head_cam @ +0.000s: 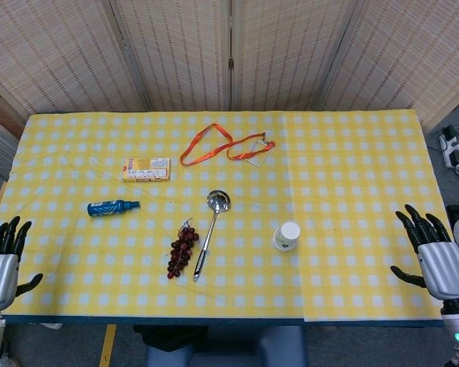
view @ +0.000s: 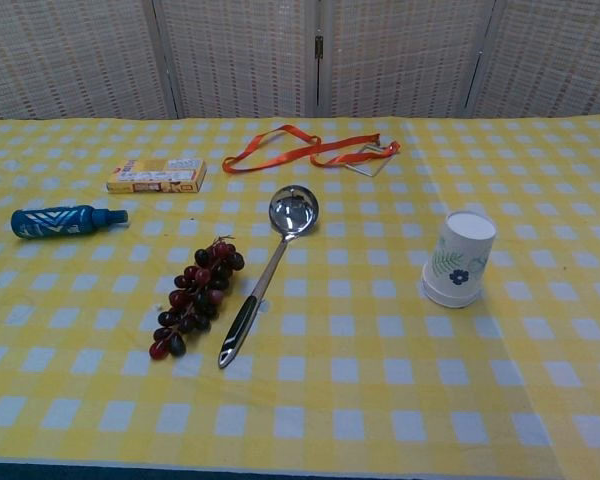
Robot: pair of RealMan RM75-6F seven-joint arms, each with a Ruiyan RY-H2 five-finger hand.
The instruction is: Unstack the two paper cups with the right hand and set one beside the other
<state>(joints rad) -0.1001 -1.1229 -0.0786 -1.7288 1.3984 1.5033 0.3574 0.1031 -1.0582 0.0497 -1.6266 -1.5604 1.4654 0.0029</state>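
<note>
While my right hand [head_cam: 436, 256] hovers spread and empty at the table [head_cam: 352, 191] edge, the stacked paper cups [head_cam: 286, 236] stand upside-down well to its left, untouched; reach-and-grasp comes next, I judge.

Left hand [head_cam: 1, 264] raised at the near left table corner, fingers pointing forward and spread, thumb out, holding nothing. Right hand [head_cam: 436, 256] likewise raised at the near right corner, fingers apart, empty.

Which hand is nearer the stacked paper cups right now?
Right. The right hand sits open at the table's right edge, level with the paper cups; the left hand is at the far left edge, much farther away.
</note>
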